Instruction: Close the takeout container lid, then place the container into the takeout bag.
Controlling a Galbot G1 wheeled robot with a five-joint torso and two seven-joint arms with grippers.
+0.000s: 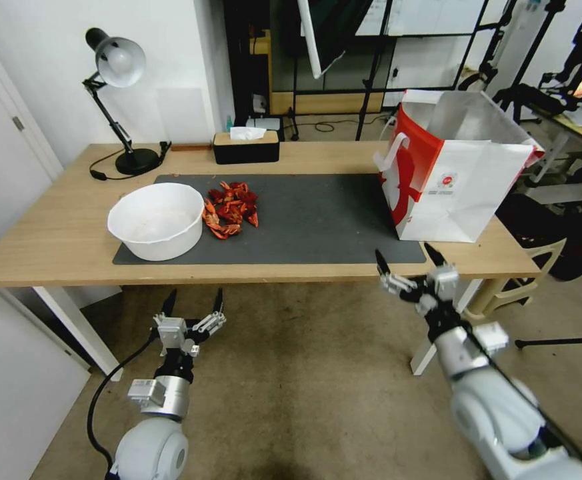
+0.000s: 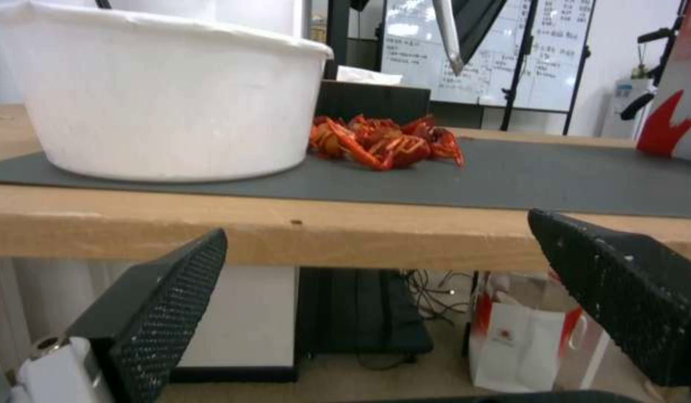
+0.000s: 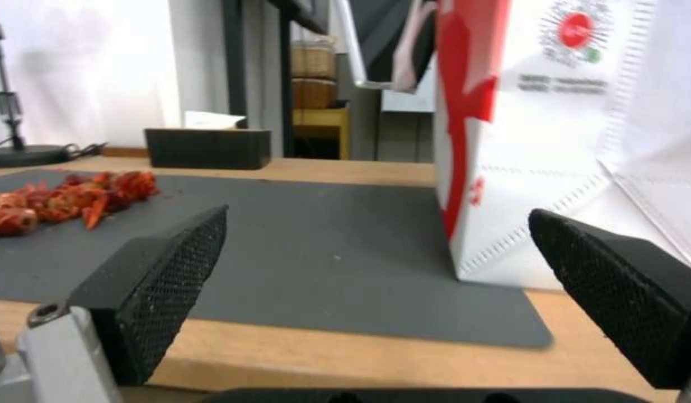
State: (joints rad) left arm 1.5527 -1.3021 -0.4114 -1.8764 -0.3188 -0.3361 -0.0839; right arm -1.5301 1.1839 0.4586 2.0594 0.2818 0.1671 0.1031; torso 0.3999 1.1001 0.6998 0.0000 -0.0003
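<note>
Both arms reach forward and low in the head view. The left gripper [image 1: 193,301], black-tipped on a white and silver wrist, points upward with its 2 fingers [image 2: 166,302] spread wide. The right gripper [image 1: 407,257] sits higher and tilts leftward, its 2 mesh-textured fingers [image 3: 163,285] equally wide apart, holding nothing.

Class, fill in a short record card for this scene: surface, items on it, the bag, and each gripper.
Surface: wooden table with dark grey mat
Items: round white bowl beside a pile of red crayfish
Bag: white paper takeout bag with red sides, upright at the mat's right end
Left gripper: open, below the table edge
Right gripper: open, before the bag
</note>
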